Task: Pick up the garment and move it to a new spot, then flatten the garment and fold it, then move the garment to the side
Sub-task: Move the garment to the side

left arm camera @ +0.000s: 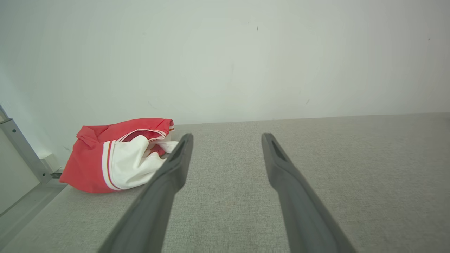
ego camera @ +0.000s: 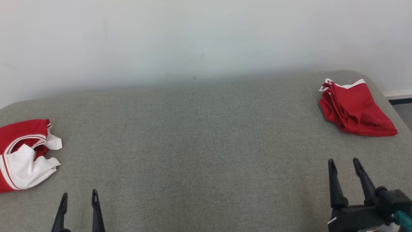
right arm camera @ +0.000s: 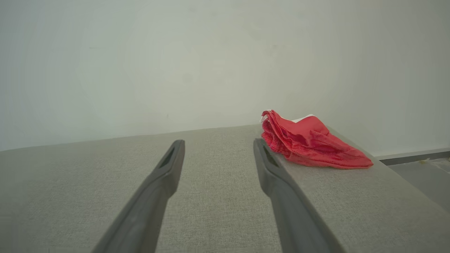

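Grey cushion (ego camera: 199, 145) — red-and-white garment (ego camera: 25, 154) at left edge, red garment (ego camera: 354, 109) upper right. My left gripper (ego camera: 79, 194) and right gripper (ego camera: 343, 161) gape empty.

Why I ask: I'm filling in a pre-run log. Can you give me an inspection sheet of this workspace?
Surface: grey fabric surface, flat, with rounded far corners.
Job's things: crumpled red-and-white garment at the left edge; red garment, loosely folded, at the far right corner.
Clutter: nothing seen.
Grippers: left gripper and right gripper at the near edge, jaws open, holding nothing.
Cables: teal cable by the right gripper's base.
Surroundings: pale wall behind; floor past the right end; metal rail left of the surface.
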### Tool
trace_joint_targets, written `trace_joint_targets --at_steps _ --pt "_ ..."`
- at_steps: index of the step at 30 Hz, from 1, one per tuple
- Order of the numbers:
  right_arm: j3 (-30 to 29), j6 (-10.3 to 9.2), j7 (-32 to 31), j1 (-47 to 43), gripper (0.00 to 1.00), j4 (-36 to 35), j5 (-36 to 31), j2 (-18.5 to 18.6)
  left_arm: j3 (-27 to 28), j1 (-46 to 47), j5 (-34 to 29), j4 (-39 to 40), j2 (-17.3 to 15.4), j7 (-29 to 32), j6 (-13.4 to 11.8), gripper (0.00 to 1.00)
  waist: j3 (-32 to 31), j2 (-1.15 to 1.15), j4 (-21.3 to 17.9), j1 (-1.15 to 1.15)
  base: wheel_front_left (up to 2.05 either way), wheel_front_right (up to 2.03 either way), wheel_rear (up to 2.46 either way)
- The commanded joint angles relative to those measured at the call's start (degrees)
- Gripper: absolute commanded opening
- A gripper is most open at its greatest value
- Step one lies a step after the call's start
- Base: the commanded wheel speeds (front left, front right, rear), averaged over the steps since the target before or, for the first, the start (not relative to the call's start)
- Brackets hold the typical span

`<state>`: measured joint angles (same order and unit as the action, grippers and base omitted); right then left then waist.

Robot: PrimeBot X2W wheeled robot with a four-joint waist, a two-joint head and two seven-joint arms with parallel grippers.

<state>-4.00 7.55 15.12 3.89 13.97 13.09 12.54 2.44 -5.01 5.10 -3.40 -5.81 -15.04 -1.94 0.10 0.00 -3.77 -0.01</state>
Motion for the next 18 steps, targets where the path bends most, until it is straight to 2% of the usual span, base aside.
trace_joint_targets --at_steps 1,8,18 --pt "0.2 -0.15 0.0 -2.0 1.0 -1.3 -0.7 -1.4 0.1 -1.0 -0.6 -0.3 0.0 -0.2 0.3 1.0 -0.6 0.0 0.4 0.01 0.0 0.0 0.0" --pt "0.7 -0.15 0.0 -5.6 1.0 -2.8 -2.4 -4.2 -0.4 -1.1 -1.5 -1.3 -1.0 -0.2 0.8 1.0 -1.4 0.0 1.1 0.01 0.0 0.0 0.0" --pt "2.4 -0.15 0.0 -7.8 1.0 -2.8 -3.6 -6.6 -0.4 -1.7 -0.3 -1.4 -1.7 -0.2 3.1 1.0 -2.3 0.0 2.2 0.01 0.0 0.0 0.0"
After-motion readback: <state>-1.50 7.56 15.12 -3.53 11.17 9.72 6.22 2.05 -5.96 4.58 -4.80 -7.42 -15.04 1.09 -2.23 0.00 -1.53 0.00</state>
